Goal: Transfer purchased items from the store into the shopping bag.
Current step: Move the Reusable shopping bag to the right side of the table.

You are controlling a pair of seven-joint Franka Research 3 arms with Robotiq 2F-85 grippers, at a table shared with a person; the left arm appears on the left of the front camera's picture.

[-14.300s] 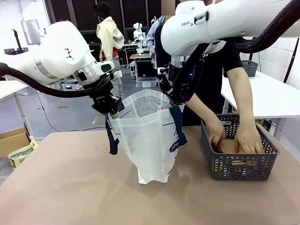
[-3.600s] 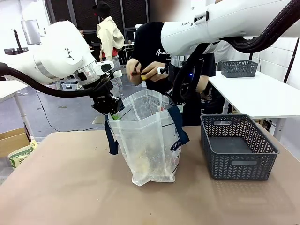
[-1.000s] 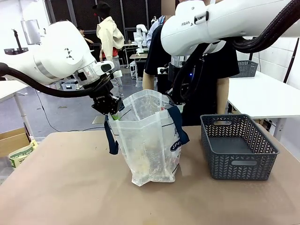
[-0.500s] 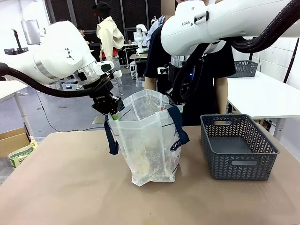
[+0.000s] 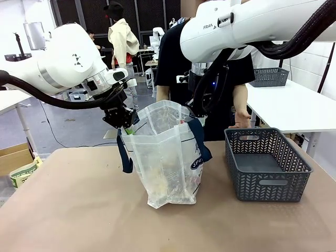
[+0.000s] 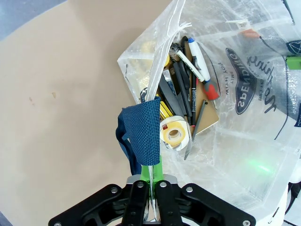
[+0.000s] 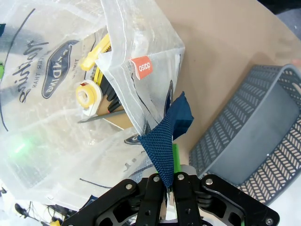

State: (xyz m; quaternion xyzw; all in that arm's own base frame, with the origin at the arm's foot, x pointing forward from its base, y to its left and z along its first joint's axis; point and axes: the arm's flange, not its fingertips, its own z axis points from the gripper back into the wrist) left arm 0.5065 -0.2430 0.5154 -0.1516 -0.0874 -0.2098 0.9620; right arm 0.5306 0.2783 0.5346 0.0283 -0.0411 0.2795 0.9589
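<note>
"Hanging between both claws, how is the shopping bag (image 5: 168, 157) held?"

"Its navy strap handles (image 6: 141, 127) are pinched, one by the left claw (image 5: 124, 126) and one by the right claw (image 5: 195, 113). Each claw is closed tight on the webbing. The bag's foot is rested on the desk (image 5: 73, 210)."

"Where are the purchased items found?"

"Straight below the claws, at the bag's bottom. A tape roll (image 6: 173, 134), pens (image 6: 190, 70) and a yellow piece (image 7: 94, 55) are seen through the plastic."

"Which relation matters for the coming move?"

"The mouth is stretched along the line from claw to claw and is opened upward between them. The dark grey basket (image 5: 268, 168), beyond the right claw, appears emptied. The person's hand (image 5: 242, 119) is seen just behind its far rim, nearer to it than either claw. The transfer is judged nearly or wholly done, so both straps would need to be released together."
</note>
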